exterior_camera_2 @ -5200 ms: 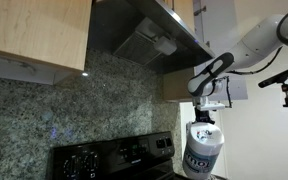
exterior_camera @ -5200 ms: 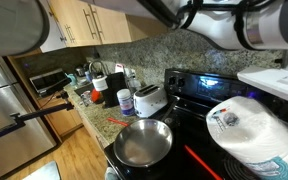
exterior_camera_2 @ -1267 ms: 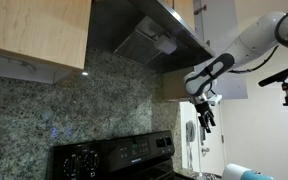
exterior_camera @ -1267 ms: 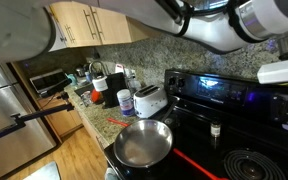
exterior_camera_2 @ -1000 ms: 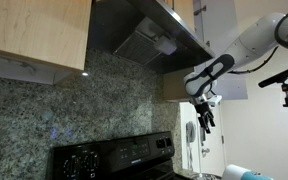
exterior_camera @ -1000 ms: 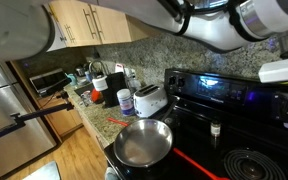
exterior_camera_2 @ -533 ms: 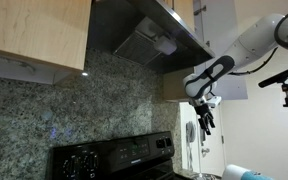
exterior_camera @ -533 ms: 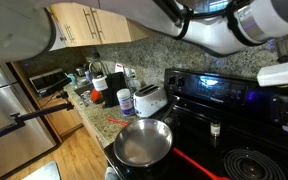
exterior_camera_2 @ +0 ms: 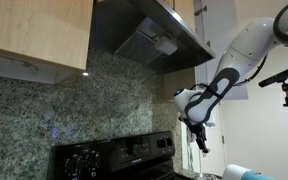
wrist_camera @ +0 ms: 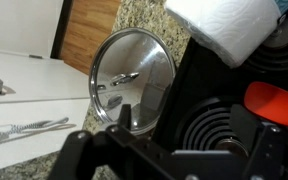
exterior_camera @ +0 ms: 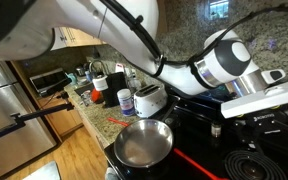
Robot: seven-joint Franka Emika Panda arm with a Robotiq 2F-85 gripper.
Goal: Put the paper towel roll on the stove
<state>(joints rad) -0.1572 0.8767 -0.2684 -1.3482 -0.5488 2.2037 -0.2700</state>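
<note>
The paper towel roll [wrist_camera: 229, 25], white in shiny wrap, fills the top right corner of the wrist view beside the black stove [wrist_camera: 199, 70]. In an exterior view only its teal-blue end [exterior_camera_2: 246, 173] shows at the bottom right edge. My gripper [wrist_camera: 174, 160] hangs open and empty above a ringed burner [wrist_camera: 209, 125], well apart from the roll. In an exterior view the gripper [exterior_camera_2: 201, 143] points down, above and beside the stove's back panel [exterior_camera_2: 114, 155]. In the exterior view over the stove top [exterior_camera: 199, 135], the roll is out of the frame.
A round silver frying pan [exterior_camera: 144, 143] sits on the stove's near burner. A white toaster [exterior_camera: 149, 98] and a small white canister [exterior_camera: 125, 101] stand on the granite counter. A red object [wrist_camera: 274, 100] lies on the stove.
My arm has swung down and across the stove, filling much of an exterior view. The gripper has dropped lower toward the cooktop. Its jaws have opened.
</note>
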